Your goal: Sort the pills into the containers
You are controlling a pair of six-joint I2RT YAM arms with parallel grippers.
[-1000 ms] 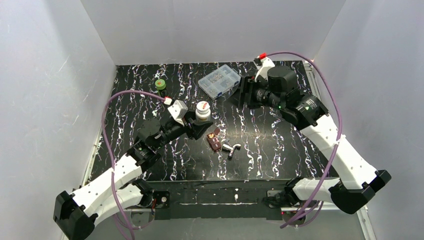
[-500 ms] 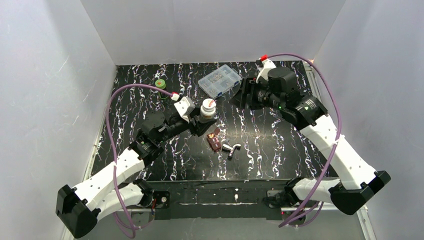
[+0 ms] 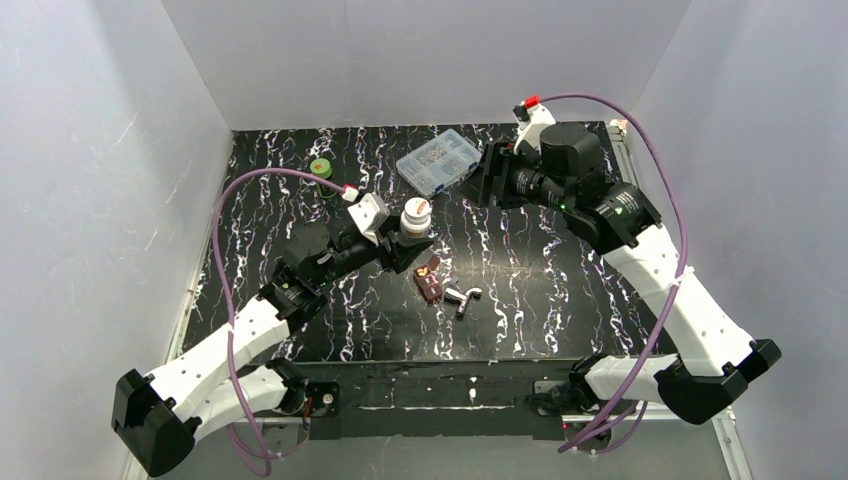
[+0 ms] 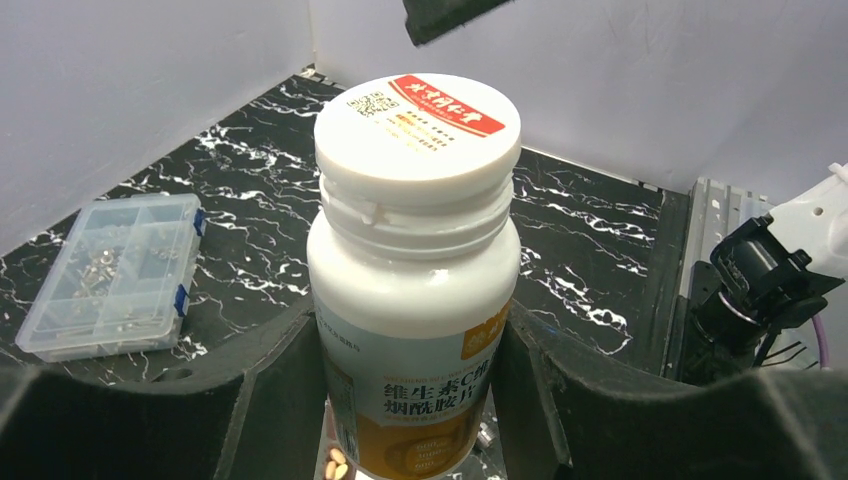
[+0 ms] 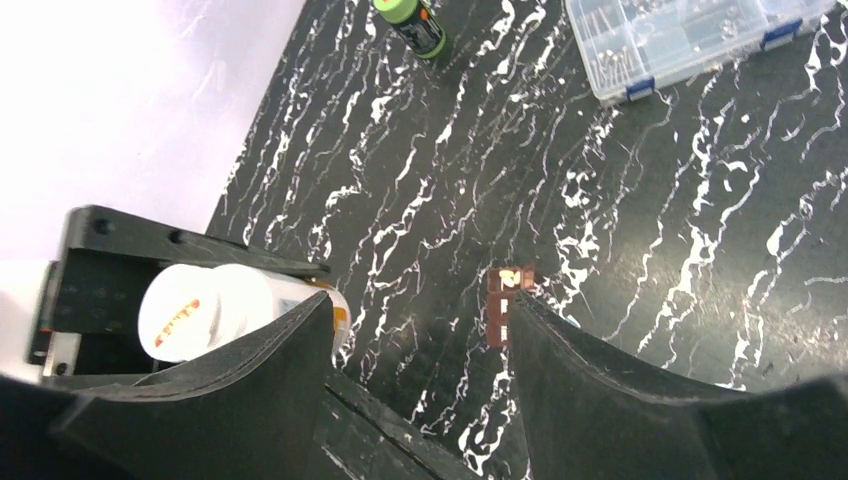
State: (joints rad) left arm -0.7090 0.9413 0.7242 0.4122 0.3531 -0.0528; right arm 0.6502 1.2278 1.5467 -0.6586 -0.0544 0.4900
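So the left gripper [image 4: 410, 345] is clamped on a white plastic bottle [image 4: 415, 270], with the black padded fingers [image 4: 270, 400] pressing on both sides. The right gripper [image 5: 415, 335] is spread wide with nothing between the jaws, just tabletop showing through the gap.

The left wrist cam is the one where the bottle gets the most detail. You can see a smooth round lid with a red sticker and a QR code, a ribbed neck, and a yellow label band with Chinese print. From overhead it's just a white cylinder with a pale cap.

Overhead is the only view with the whole layout. The case [image 3: 430, 283] is small, flat and dark red-brown. It lies around the middle of the table [image 3: 540, 300], just on the near side of the bottle, with a shiny metal piece [image 3: 462, 297] just to its right. In the right wrist cam a finger cuts the case off, so only part of it with pale marks peeks out.

Can't tell if the bottle's base touches the table, since the fingers hide it. The clear box [image 3: 438, 161] on the far side has small silver metal parts in it. A green-capped vial [image 3: 320, 168] stands far left. The table is black with white marble-style veins.
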